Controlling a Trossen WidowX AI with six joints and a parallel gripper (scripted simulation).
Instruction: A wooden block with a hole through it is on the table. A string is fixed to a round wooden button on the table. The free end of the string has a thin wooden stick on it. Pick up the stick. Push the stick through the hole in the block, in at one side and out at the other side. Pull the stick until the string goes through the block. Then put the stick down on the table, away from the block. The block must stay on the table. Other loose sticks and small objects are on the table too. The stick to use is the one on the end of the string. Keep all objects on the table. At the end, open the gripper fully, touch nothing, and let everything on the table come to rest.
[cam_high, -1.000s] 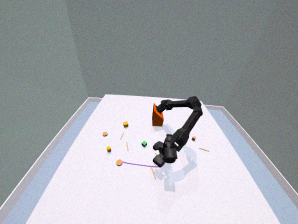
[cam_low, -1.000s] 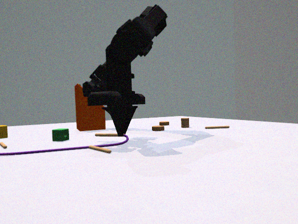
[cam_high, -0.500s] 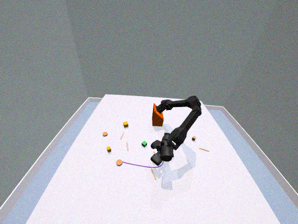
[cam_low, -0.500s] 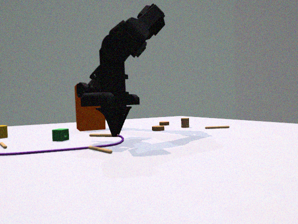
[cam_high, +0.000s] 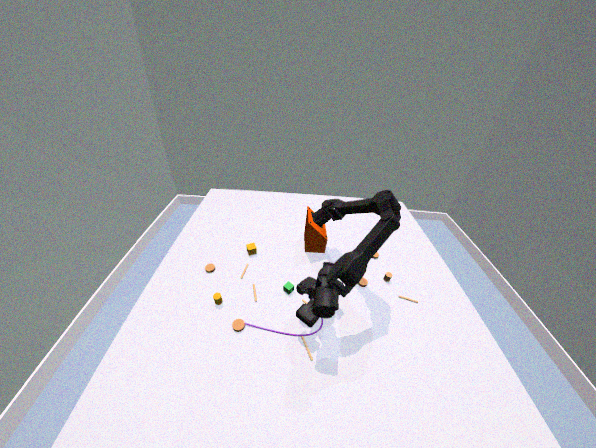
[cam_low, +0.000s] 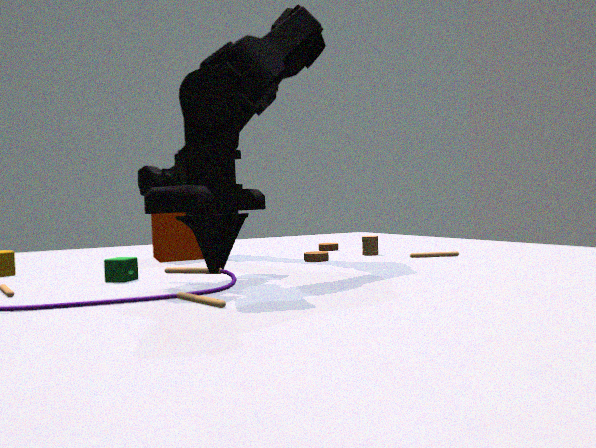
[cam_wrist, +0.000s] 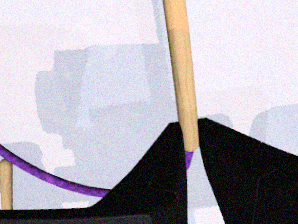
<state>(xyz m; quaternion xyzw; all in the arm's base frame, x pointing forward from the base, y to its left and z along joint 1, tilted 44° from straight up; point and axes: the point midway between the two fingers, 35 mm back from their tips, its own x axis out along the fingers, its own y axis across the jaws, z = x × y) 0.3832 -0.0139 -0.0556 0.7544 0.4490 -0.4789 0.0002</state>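
My gripper (cam_low: 215, 271) (cam_wrist: 188, 131) is shut on the tethered stick (cam_high: 304, 301) (cam_low: 185, 270) (cam_wrist: 182, 80), close to its string end. The stick lies roughly level, very low over the table, its free end pointing away from the fingers. The purple string (cam_high: 280, 332) (cam_low: 100, 302) (cam_wrist: 50, 182) curves from the fingers to the round button (cam_high: 238, 325). A small green block (cam_high: 288, 287) (cam_low: 121, 270) stands beyond the stick's free end, apart from it. A pale spot on one face in the exterior camera looks like its hole. The fingertips are hidden in the top view.
A loose stick (cam_high: 307, 348) (cam_low: 201, 300) (cam_wrist: 6, 185) lies by the string. A yellow cube (cam_high: 251, 248), a yellow cylinder (cam_high: 218, 298), a brown cylinder (cam_high: 388, 276) (cam_low: 370, 245), several discs and other sticks lie around. A tall orange wedge (cam_high: 315, 242) (cam_low: 175, 240) stands behind.
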